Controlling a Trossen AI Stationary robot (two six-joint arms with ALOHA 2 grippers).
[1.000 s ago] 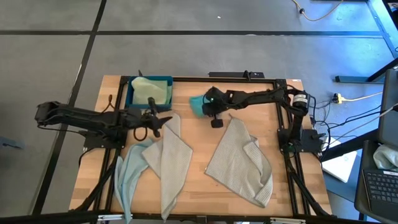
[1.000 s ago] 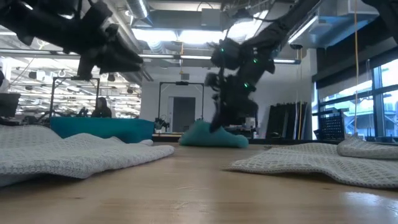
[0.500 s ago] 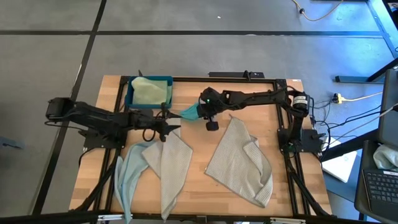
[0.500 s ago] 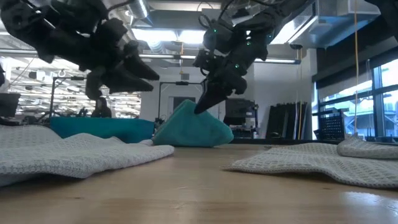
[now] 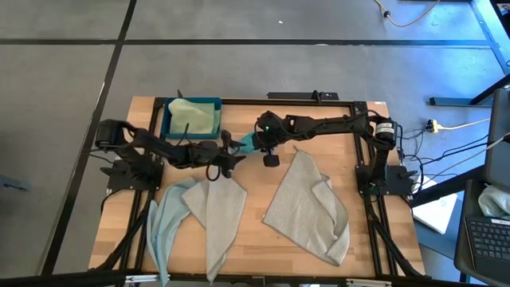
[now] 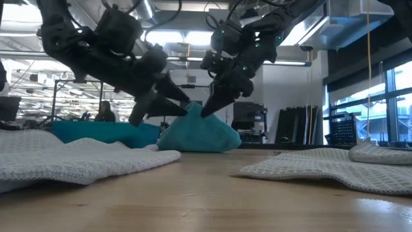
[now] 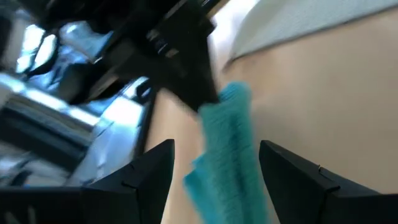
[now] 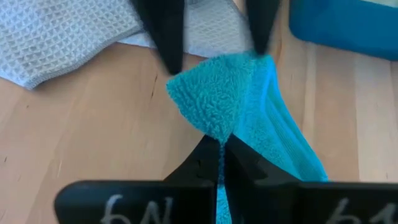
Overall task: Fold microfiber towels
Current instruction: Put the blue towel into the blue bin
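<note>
On the far left of the table we see a dark blue tray with the pale green towel lying in it. Near of the tray, at the left, the pale blue towel lies spread, partly overlapped by a grey towel just to its right.

Our left gripper reaches in from the left, its fingers spread open on either side of a raised peak of the teal towel, not yet closed on it. In the low view the teal towel sits as a tented heap toward the far middle of the table, its base on the wood and its top pulled up.

Our right gripper comes from the right and is clamped on that same teal towel, pinching a fold at its top edge with fingers closed tight.

To the right, the second grey towel lies rumpled and partly folded over itself, well apart from both grippers.
</note>
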